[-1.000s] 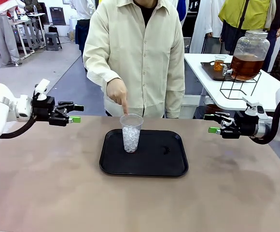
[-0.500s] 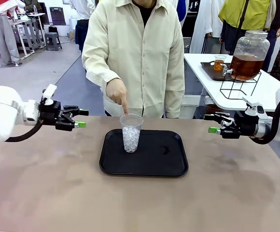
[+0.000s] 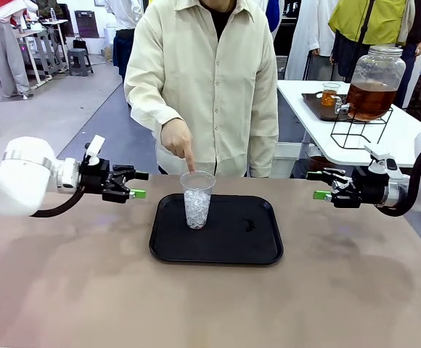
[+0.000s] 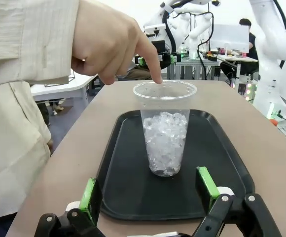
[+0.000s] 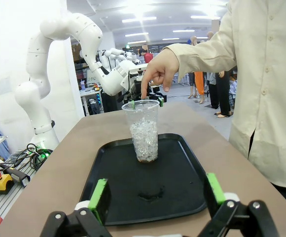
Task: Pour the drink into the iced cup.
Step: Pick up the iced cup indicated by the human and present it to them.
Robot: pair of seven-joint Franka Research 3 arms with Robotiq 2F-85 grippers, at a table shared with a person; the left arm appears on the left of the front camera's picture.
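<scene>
A clear plastic iced cup (image 3: 197, 199) stands on the left part of a black tray (image 3: 232, 246); it also shows as the iced cup (image 4: 165, 133) and iced cup (image 5: 143, 130). The person's hand (image 3: 178, 141) points a finger down at its rim. My left gripper (image 3: 136, 185) is open, left of the cup and apart from it. My left wrist view shows the cup beyond the gripper's green pads. My right gripper (image 3: 318, 185) is open at the table's right, far from the cup. The drink (image 3: 371, 98) fills the lower part of a glass dispenser jar on a side table.
The side table (image 3: 414, 134) at the back right also carries a dark tray with a small glass of amber liquid (image 3: 329, 94). The person stands against the table's far edge. A small dark mark (image 3: 250, 226) lies on the black tray. Bare tabletop (image 3: 196, 304) spreads in front.
My left arm has moved right, bringing its open gripper closer to the cup. The right arm, the cup and the pointing hand have stayed put.
</scene>
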